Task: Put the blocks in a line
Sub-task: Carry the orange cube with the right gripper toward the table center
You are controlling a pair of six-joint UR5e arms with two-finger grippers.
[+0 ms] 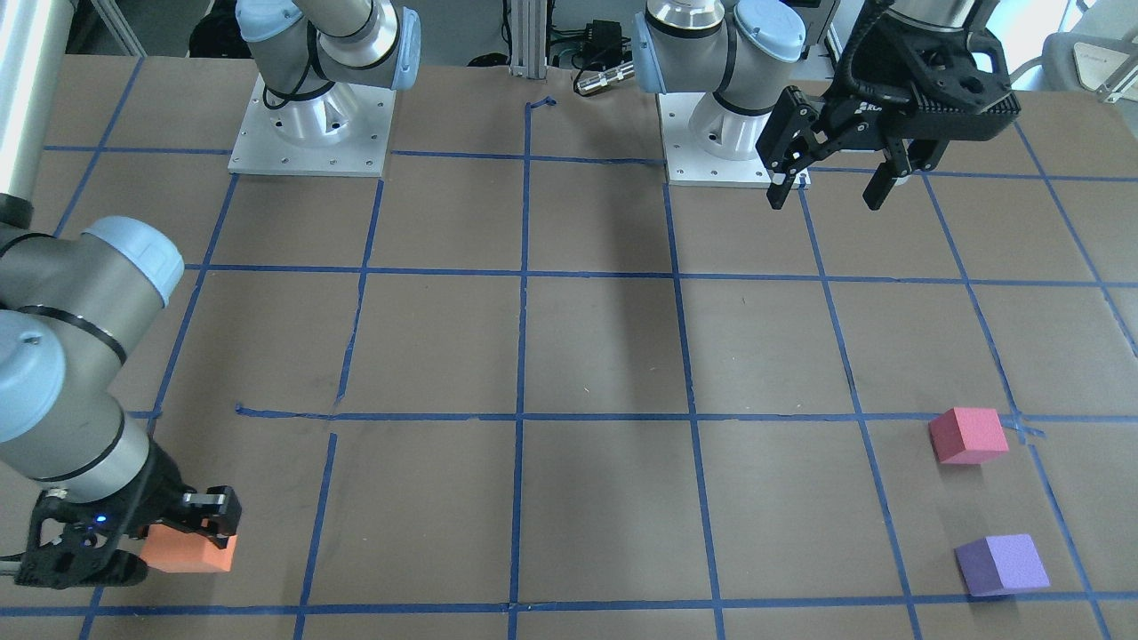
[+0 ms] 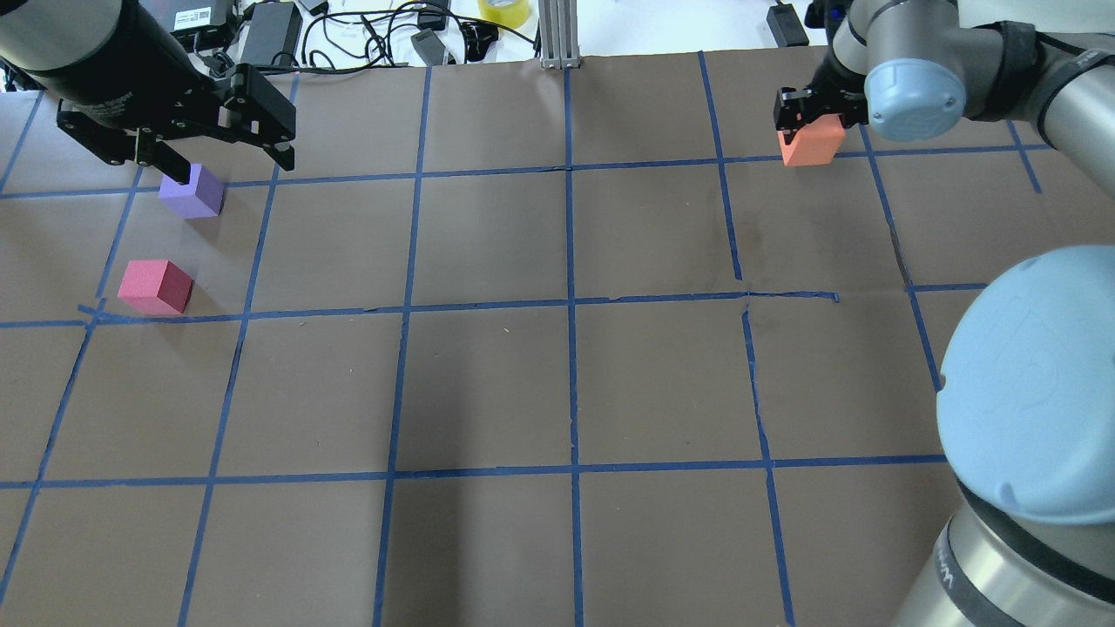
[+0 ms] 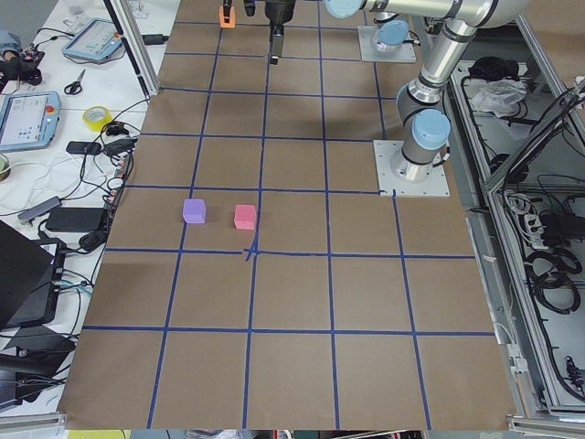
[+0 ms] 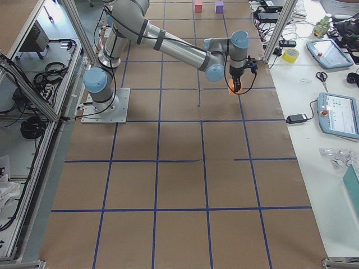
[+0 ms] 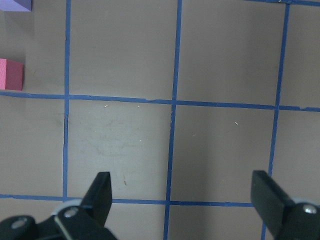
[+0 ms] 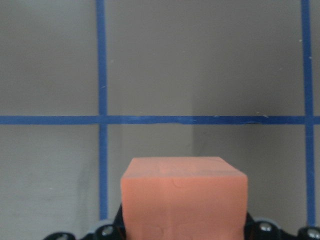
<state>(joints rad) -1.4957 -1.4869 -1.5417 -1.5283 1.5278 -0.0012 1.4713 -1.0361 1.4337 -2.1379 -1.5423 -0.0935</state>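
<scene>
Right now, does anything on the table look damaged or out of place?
Yes. The blue tape is broken and offset at one crossing on the right arm's side. The orange block is far from the other two.

Brown table [image 2: 488,392] gridded with blue tape [image 2: 568,305]; yellow tape roll [image 2: 503,10], cables [image 2: 366,26], power brick [image 2: 270,30] at the edge, scissors [image 4: 321,77] nearby.

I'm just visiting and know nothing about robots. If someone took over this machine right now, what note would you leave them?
Left gripper: open, empty, above the table.
Right gripper: shut on the orange block, on the robot's right side.
Purple block and pinkish-red block: near each other, not touching, on the robot's left side.
Done: orange block gripped.
Left: carry it to the other two and line up all three.
</scene>
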